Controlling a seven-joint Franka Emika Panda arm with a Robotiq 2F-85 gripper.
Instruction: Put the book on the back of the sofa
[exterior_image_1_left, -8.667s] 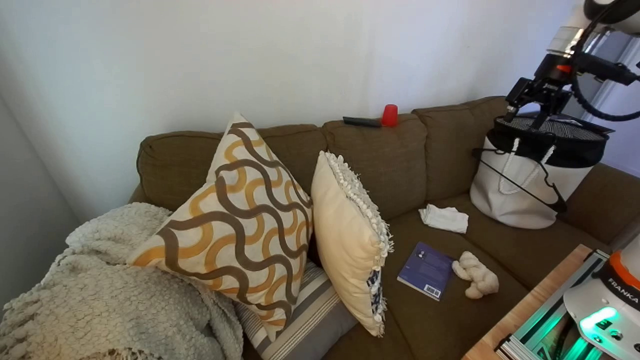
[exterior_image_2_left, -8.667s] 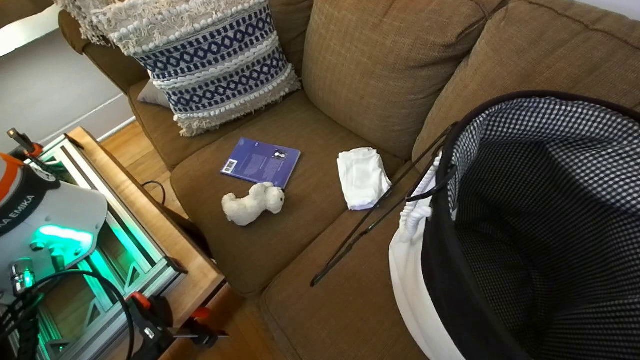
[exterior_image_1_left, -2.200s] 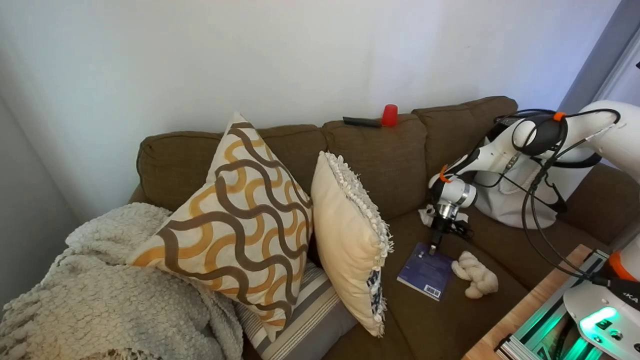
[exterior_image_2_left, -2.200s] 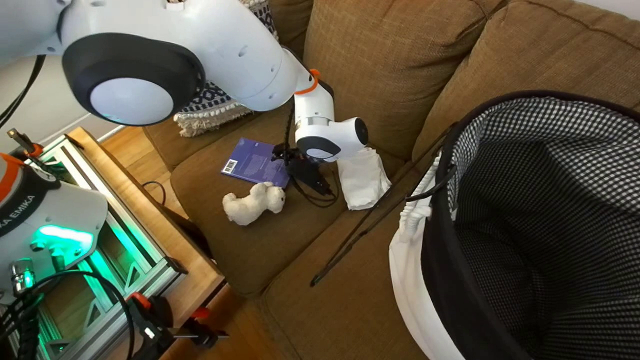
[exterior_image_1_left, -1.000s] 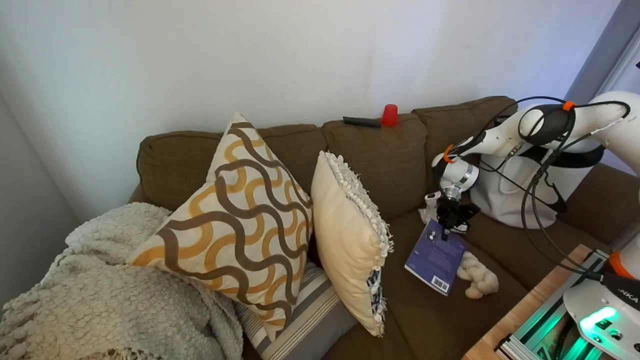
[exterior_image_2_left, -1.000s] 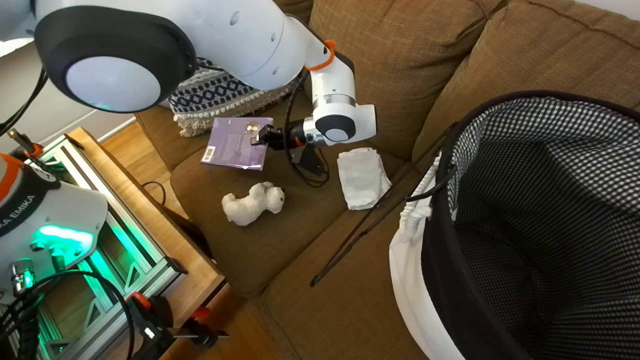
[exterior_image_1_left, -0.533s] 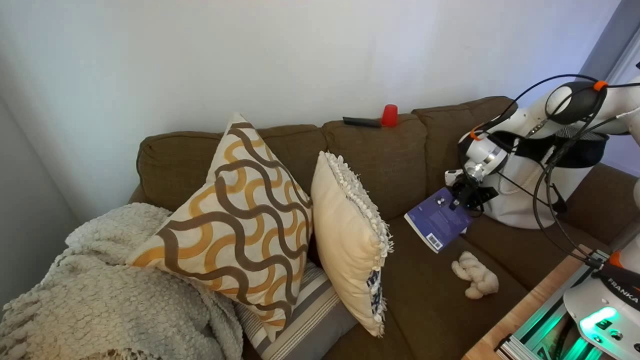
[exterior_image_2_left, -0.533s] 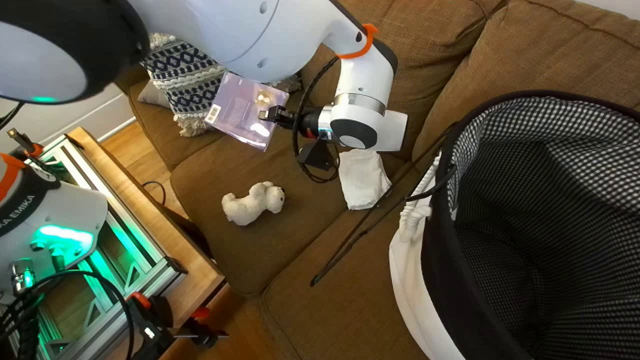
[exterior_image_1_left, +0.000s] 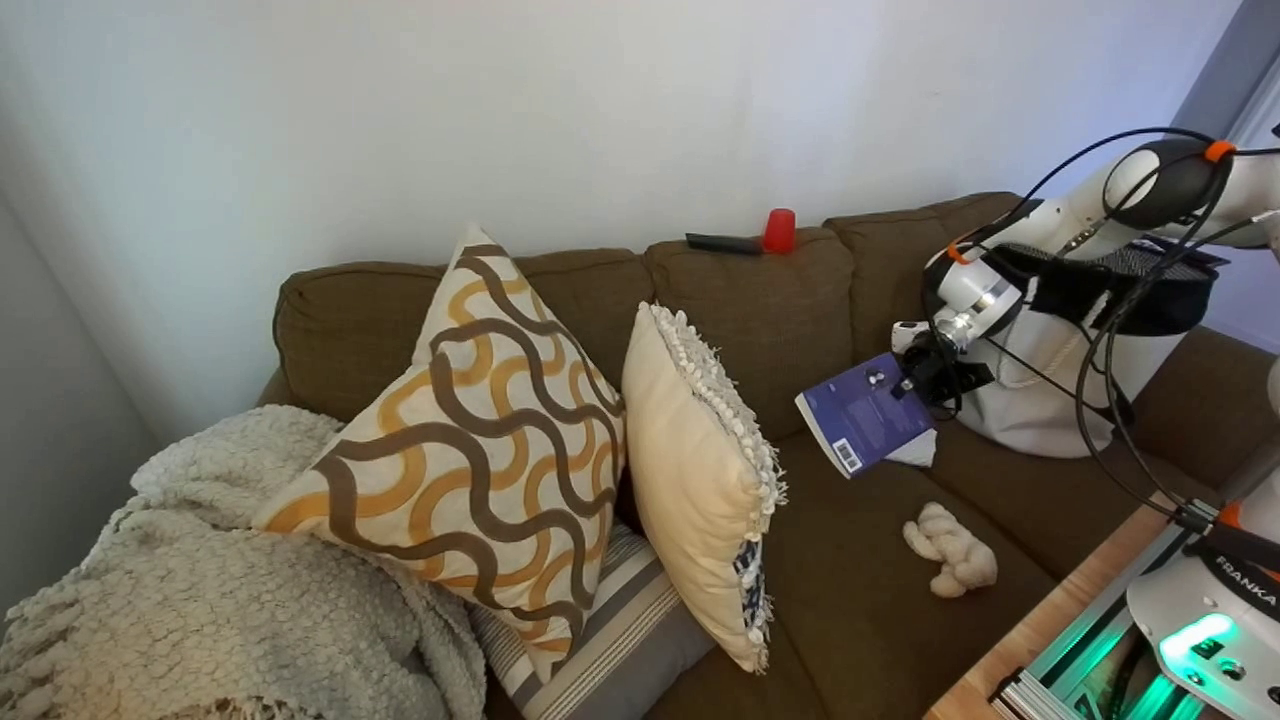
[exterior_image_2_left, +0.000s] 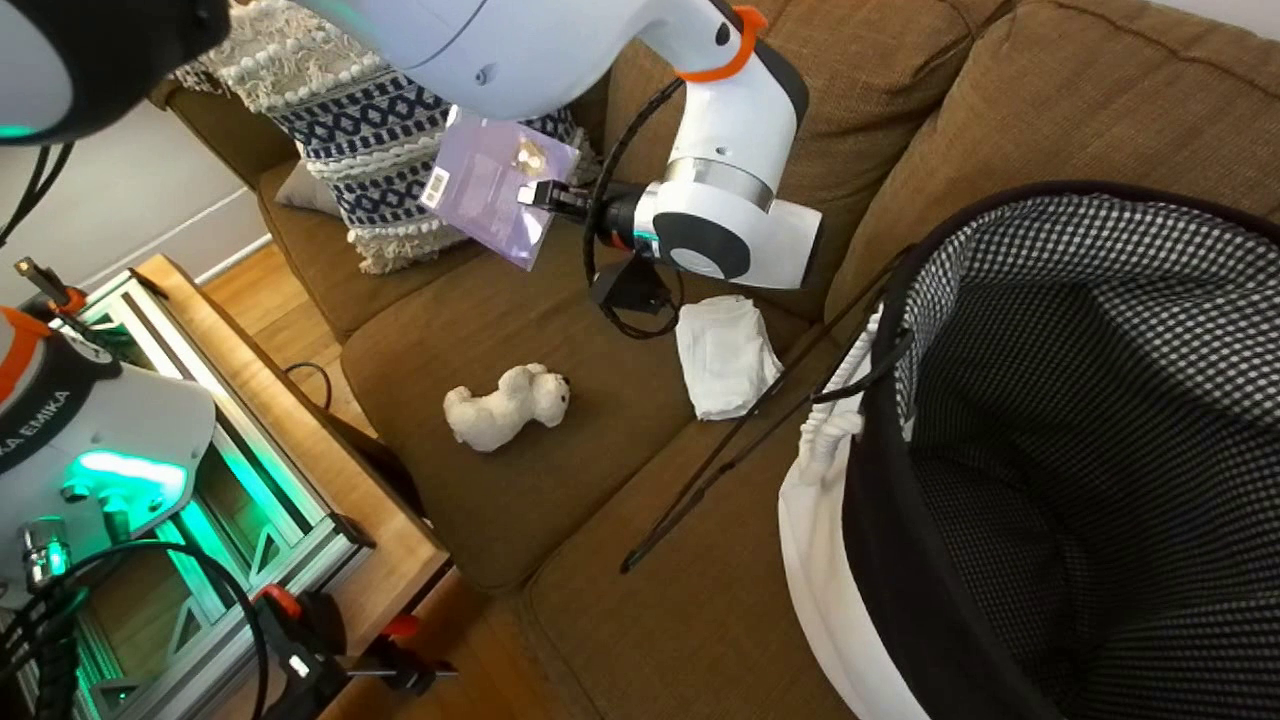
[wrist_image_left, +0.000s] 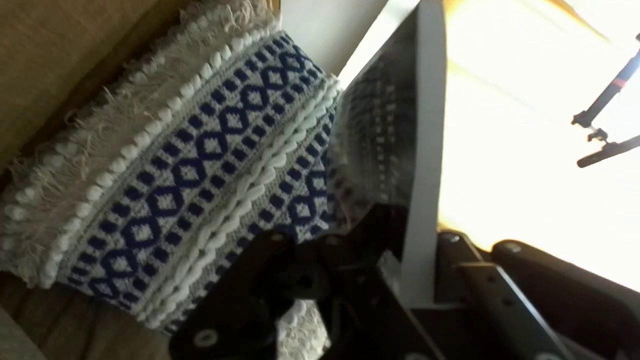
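My gripper (exterior_image_1_left: 905, 387) is shut on one edge of the purple book (exterior_image_1_left: 862, 418) and holds it tilted in the air above the sofa seat. In an exterior view the book (exterior_image_2_left: 480, 180) hangs in front of the patterned pillow, its cover shiny with glare. The wrist view shows the book's pale page edge (wrist_image_left: 429, 145) pinched between the dark fingers (wrist_image_left: 452, 250). The back of the sofa (exterior_image_1_left: 765, 330) rises behind and above the book, brown and cushioned.
On the backrest top stand a red cup (exterior_image_1_left: 779, 231) and a dark flat object (exterior_image_1_left: 722, 243). A fringed pillow (exterior_image_1_left: 700, 480) is beside the book. On the seat lie a white plush toy (exterior_image_2_left: 505, 407) and a white cloth (exterior_image_2_left: 727, 355); a large basket (exterior_image_2_left: 850, 560) with a black hanger stands nearby.
Gripped and lifted off the seat, the book has risen beside the plush toy toward the backrest, turning and tilting on the way. The arm has drawn up with it.
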